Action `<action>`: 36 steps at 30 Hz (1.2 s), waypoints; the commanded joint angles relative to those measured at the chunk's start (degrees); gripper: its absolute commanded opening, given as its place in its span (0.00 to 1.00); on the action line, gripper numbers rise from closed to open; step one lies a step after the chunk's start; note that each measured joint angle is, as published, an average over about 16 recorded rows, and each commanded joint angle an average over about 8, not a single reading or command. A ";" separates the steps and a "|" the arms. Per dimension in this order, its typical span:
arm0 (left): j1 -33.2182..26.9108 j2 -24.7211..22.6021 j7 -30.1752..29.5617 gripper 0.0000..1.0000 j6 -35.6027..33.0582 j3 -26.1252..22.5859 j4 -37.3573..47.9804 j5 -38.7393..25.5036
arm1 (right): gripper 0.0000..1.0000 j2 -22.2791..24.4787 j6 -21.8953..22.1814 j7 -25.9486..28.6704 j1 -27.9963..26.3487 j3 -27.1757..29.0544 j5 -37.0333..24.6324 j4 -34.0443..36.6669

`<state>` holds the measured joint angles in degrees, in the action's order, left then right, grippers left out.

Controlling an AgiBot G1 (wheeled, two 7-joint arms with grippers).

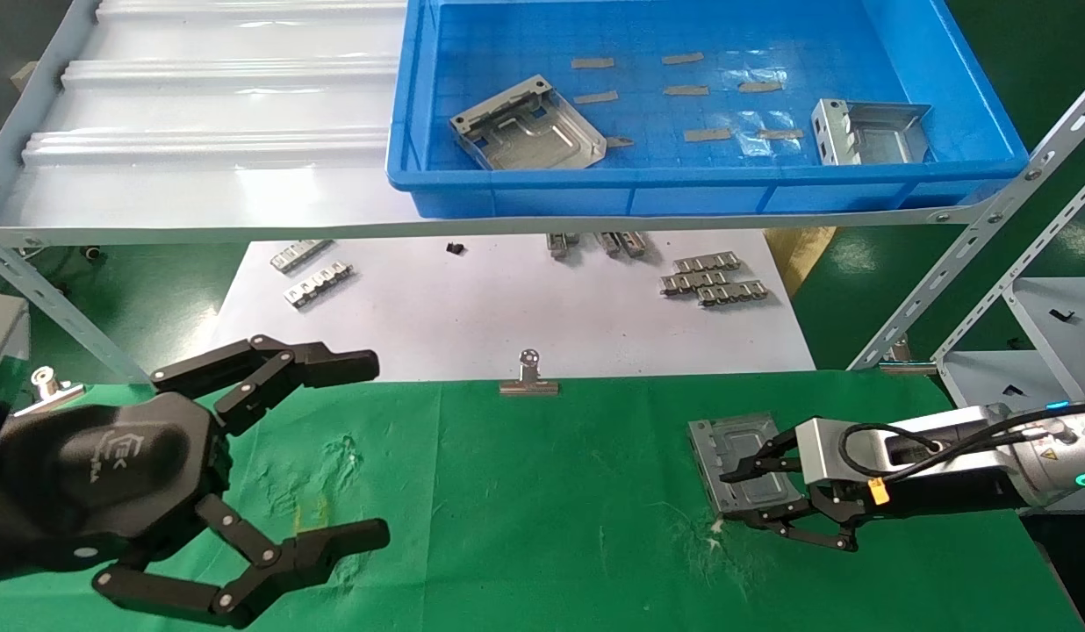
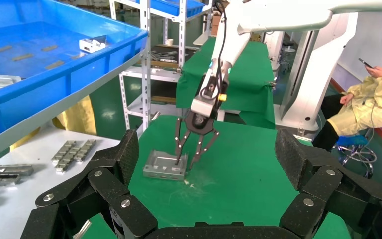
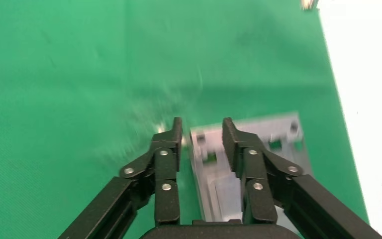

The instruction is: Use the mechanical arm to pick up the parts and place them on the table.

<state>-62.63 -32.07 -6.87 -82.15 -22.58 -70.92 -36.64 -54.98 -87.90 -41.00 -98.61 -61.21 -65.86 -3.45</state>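
One silvery part lies flat on the green table at the right. My right gripper is low over its near side, fingers open and straddling one bent rim, with a gap on both sides. The right wrist view shows that rim between the open fingers of the right gripper, the part resting on the cloth. The left wrist view takes in this part and the right gripper from farther off. Two more parts lie in the blue tray. My left gripper hangs wide open and empty at lower left.
The blue tray sits on a grey shelf with slanted metal struts to the right. Behind the cloth is a white sheet with toothed metal strips. A binder clip sits on its front edge.
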 commanded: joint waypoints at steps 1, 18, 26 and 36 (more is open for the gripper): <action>0.00 0.00 0.00 1.00 0.00 0.00 0.00 0.00 | 1.00 0.38 -2.41 0.80 -0.72 0.63 0.99 0.57; 0.01 0.01 0.00 1.00 0.01 0.00 0.01 0.01 | 1.00 2.98 -3.56 7.34 0.92 5.56 9.15 -0.31; 0.01 0.01 0.00 1.00 0.02 0.00 0.01 0.01 | 1.00 3.85 -3.19 9.64 2.92 7.62 9.68 -4.23; 0.01 0.01 0.00 1.00 0.02 0.00 0.02 0.01 | 1.00 6.67 -2.24 17.00 8.88 14.19 12.18 -15.75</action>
<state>-62.62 -32.06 -6.87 -82.14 -22.57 -70.91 -36.63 -48.32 -90.14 -24.01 -89.73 -47.03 -53.68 -19.19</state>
